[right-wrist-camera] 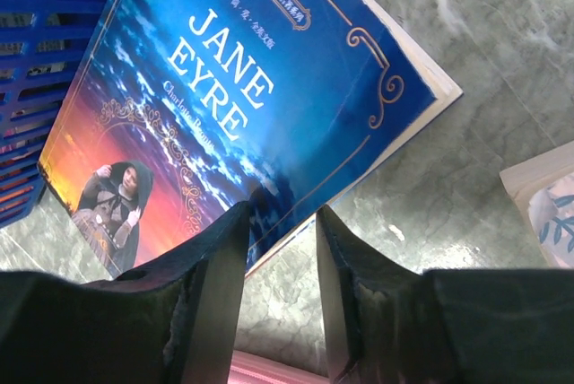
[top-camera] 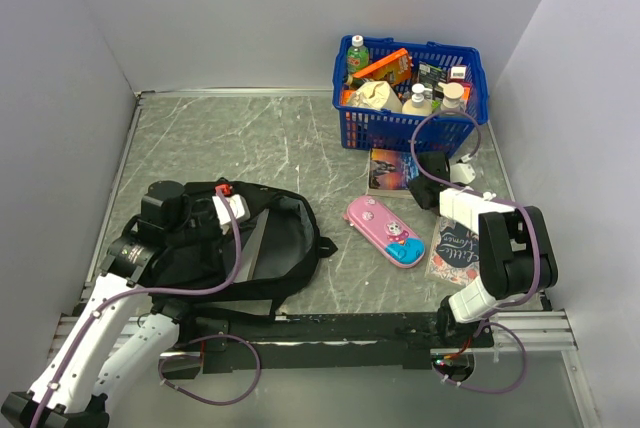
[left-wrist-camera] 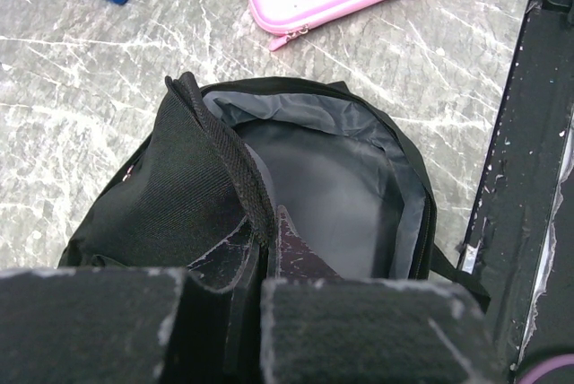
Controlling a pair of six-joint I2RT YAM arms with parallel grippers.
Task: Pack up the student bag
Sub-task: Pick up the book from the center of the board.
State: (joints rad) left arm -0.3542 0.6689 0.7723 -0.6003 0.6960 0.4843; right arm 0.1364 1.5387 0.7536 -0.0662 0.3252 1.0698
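The bag (top-camera: pixel 300 218) lies at the near left corner of the tabletop (top-camera: pixel 230 138), its mouth open and the grey lining showing; nothing is visible inside. The left gripper (left-wrist-camera: pixel 262 242) is closed on the black rim of the bag and lifts this rim, so the opening faces the middle of the tabletop.

Just beside the bag, toward the centre, lies a pink pencil case (top-camera: pixel 385 231). Farther, at the right side and just in front of the blue basket (top-camera: pixel 400 133), lies a book (right-wrist-camera: pixel 269 88). The right gripper (right-wrist-camera: pixel 280 219) stands at the near edge of this book with its jaws half closed. They do not pinch it yet.

We judge that the step in hand is taking the book, the first thing for the bag. The next move calls for a firm hold, then a lift and a carry across to the open mouth.
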